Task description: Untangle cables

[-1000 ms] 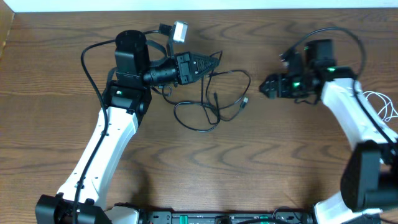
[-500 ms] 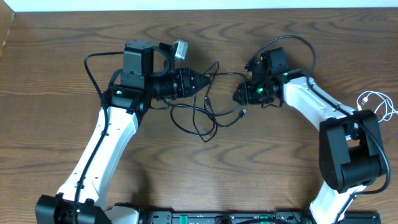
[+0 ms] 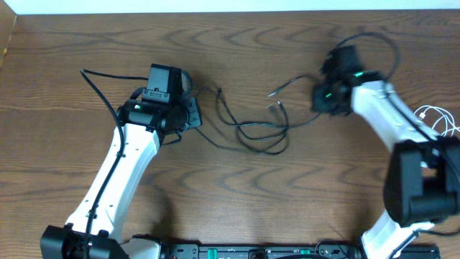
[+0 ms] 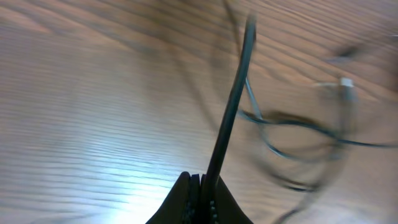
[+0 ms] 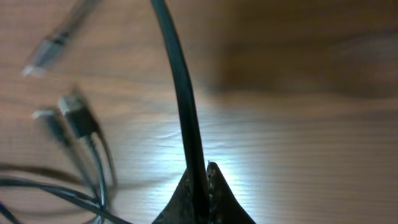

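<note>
Tension looks like the purpose here: the left gripper and the right gripper are each clamped on a different black cable, apparently to draw apart the slack loops sagging between them on the table. The white cable lies well to the right of the black cables, untouched. No brand, label or writing is readable.

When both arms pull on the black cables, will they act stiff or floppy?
Probably floppy: the two black cables lie in slack loops between the left gripper and right gripper, each pinching one. They look thin, so likely light and easy to lift. Their plug ends may swing or snag on the loops.
</note>
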`<state>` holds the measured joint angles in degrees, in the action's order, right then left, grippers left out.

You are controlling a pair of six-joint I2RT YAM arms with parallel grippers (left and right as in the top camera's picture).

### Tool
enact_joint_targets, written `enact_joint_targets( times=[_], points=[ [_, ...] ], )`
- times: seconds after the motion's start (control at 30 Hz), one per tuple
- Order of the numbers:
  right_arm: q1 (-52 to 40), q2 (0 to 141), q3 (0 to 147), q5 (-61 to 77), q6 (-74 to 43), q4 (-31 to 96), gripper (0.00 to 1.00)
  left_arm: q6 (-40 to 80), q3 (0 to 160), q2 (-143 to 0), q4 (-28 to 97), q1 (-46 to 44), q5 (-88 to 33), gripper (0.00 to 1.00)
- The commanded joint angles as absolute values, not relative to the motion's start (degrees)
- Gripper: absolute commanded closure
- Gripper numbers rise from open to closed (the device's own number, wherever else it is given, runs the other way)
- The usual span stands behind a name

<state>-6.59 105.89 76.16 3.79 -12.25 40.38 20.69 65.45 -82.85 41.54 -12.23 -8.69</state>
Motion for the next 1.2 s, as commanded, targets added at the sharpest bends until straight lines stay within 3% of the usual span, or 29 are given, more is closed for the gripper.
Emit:
enact_joint_targets(
  times=[0.0, 0.33, 0.7, 0.87, 1.03, 1.17],
  points=[
    [-0.6, 96.9, 83.4, -8.1, -8.0, 43.0, 0.99, 19.7, 65.8, -82.6, 41.6, -12.2, 0.8, 0.92],
    [16.2, 87.3, 88.0, -14.7, -9.5, 41.0, 0.99, 20.2, 65.8, -82.6, 42.0, -12.2, 13.9, 0.92],
    [25.1, 87.3, 88.0, -12.9, -14.8, 42.1, 0.99, 25.3, 65.8, -82.6, 42.7, -12.2, 20.9, 0.92],
    [25.0, 87.3, 87.9, -1.6, -14.8, 42.0, 0.99, 26.2, 65.8, -82.6, 42.3, -12.2, 8.7, 0.92],
    [23.8, 87.3, 87.9, 10.6, -14.7, 42.2, 0.99, 23.2, 65.8, -82.6, 38.5, -12.4, -11.6, 0.92],
    [22.3, 87.3, 87.9, 22.9, -13.5, 44.3, 0.99, 21.0, 65.8, -82.6, 35.9, -13.5, -17.8, 0.92]
  ],
)
